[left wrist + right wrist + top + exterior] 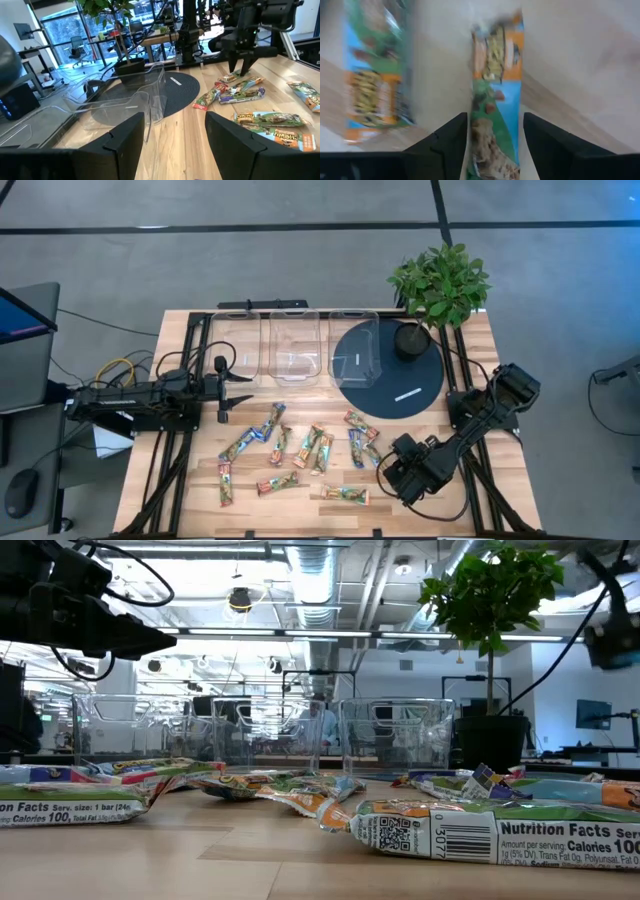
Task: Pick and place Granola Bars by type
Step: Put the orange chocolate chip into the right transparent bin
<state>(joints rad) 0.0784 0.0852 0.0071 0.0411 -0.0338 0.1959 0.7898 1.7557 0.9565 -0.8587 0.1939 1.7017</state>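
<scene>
Several granola bars [300, 455] in blue, orange, green and tan wrappers lie flat and scattered on the near half of the wooden table, and they also show in the low view [470, 830]. My right gripper [383, 465] hangs open over the right end of the scatter, fingers pointing down. In its wrist view [495, 145] the fingers stand on either side of one green-and-blue bar [495, 100]. The left wrist view shows that gripper [239, 67] just above the bars [240, 92]. My left gripper [240, 390] waits open at the table's left, above the wood [175, 135].
Three clear plastic bins [297, 345] stand in a row along the far edge. To their right lies a dark round disc [390, 375] with a white stick-like mark [408, 394]. A potted plant [440, 280] stands at the far right corner. Another bar [375, 90] lies beside the straddled one.
</scene>
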